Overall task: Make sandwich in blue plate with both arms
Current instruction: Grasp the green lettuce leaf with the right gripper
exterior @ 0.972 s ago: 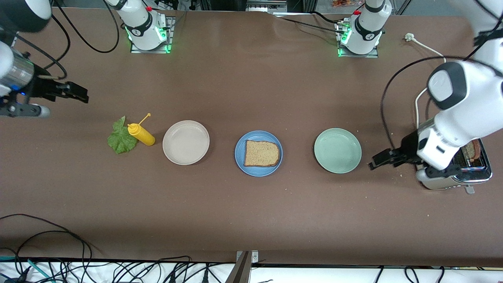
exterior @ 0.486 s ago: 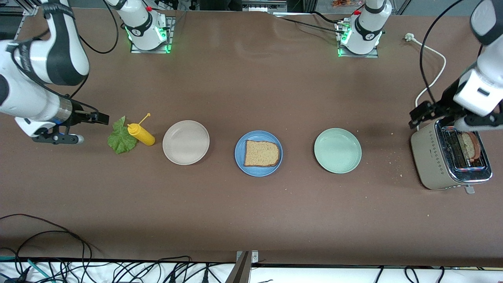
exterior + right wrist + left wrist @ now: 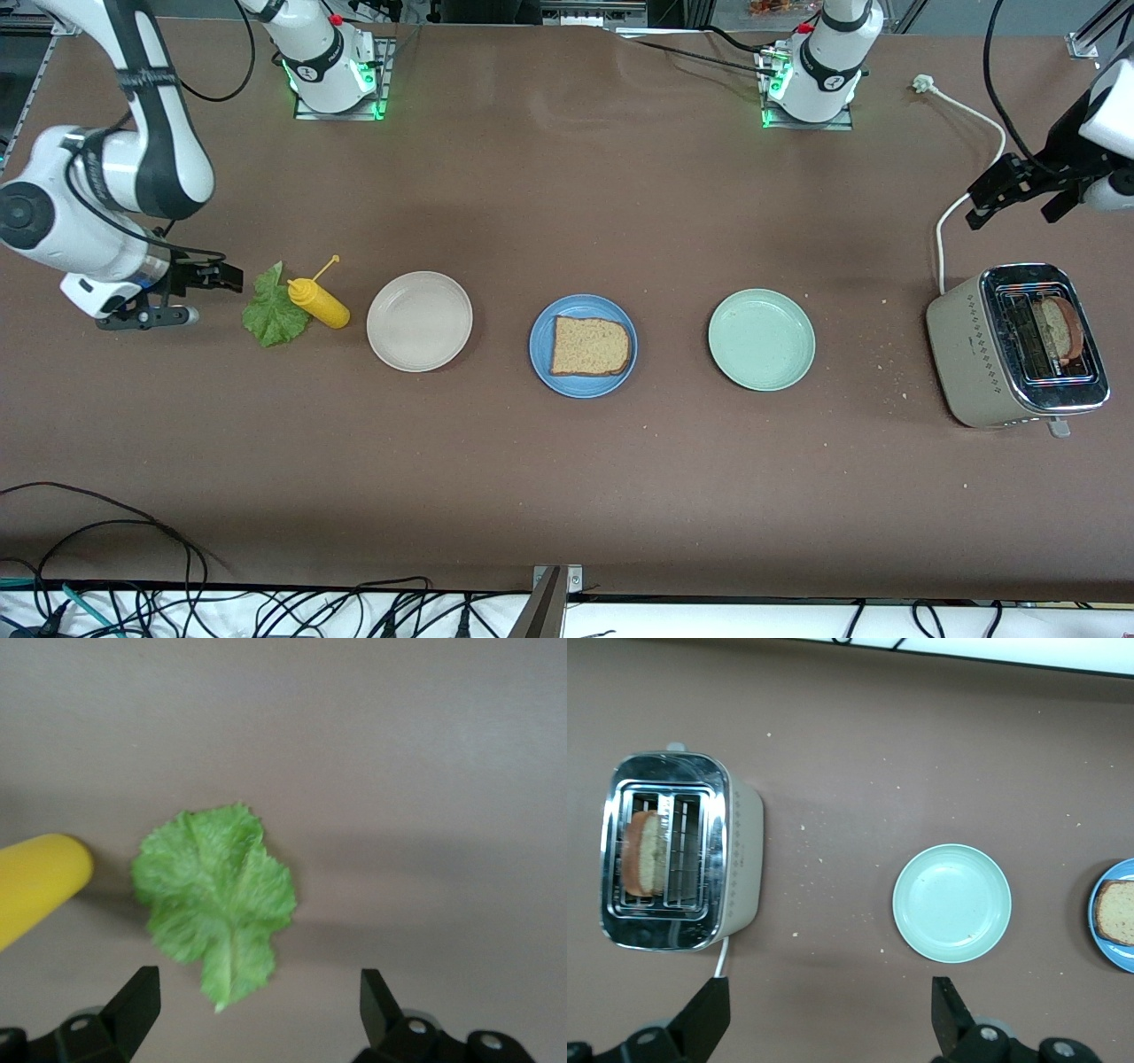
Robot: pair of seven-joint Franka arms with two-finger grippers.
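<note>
The blue plate (image 3: 541, 357) sits mid-table with one brown bread slice (image 3: 590, 346) on it; both show at the edge of the left wrist view, plate (image 3: 1102, 946) and slice (image 3: 1118, 912). A green lettuce leaf (image 3: 273, 312) lies on the table beside a yellow squeeze bottle (image 3: 319, 303). My right gripper (image 3: 232, 277) is open, still well above the table, short of the leaf; the right wrist view shows the leaf (image 3: 215, 904) ahead of the open right gripper (image 3: 257, 997). A second bread slice (image 3: 1058, 326) stands in the toaster (image 3: 974, 346). My left gripper (image 3: 1012, 215) is open and empty over the toaster's cord.
A beige plate (image 3: 419, 321) lies between the bottle and the blue plate. A pale green plate (image 3: 761, 339) lies between the blue plate and the toaster, also in the left wrist view (image 3: 951, 902). The toaster's white cord (image 3: 952, 208) runs toward the bases. Crumbs lie near the toaster.
My right gripper came down and in, toward the lettuce leaf. My left gripper moved from beside the green plate, past the toaster, toward the bases.
</note>
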